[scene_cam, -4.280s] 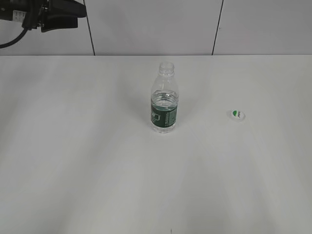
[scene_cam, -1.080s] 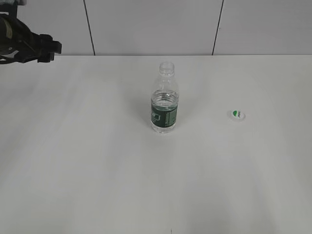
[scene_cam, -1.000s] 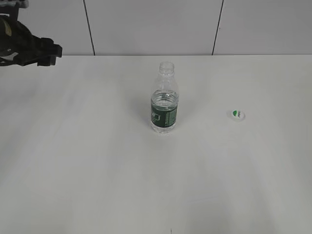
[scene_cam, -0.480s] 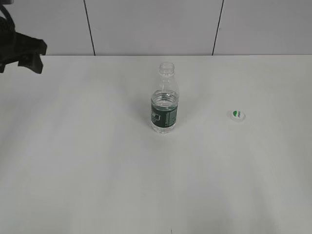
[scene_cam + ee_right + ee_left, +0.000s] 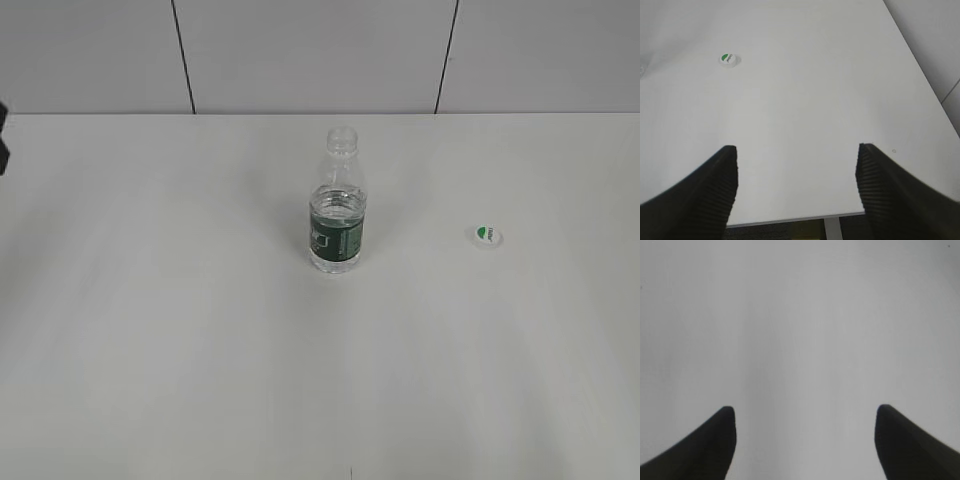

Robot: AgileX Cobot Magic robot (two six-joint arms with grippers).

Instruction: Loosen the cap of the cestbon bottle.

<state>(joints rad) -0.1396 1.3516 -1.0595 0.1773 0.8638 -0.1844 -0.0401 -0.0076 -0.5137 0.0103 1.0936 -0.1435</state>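
Standing upright mid-table (image 5: 150,350): bottle (image 5: 337,205), uncapped. Lying well right: cap (image 5: 487,235), far from edges. Hovering with jaws wide: left gripper (image 5: 802,440), right gripper (image 5: 796,180). Backing the table: paneled wall (image 5: 320,50).

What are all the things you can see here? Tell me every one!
Clear plastic water bottle: one, see-through with a dark green label band, standing upright near the middle of the table, its mouth open with no cap on.
Small round white plastic cap: one, white with a green mark on top, lying on the table to the right of the bottle, apart from it.
Table: one, white, under everything.
Wall: pale grey panels with dark seams, behind the table.
Left gripper: one, dark fingers spread open over bare table.
Right gripper: one, dark ribbed fingers spread open, holding nothing.
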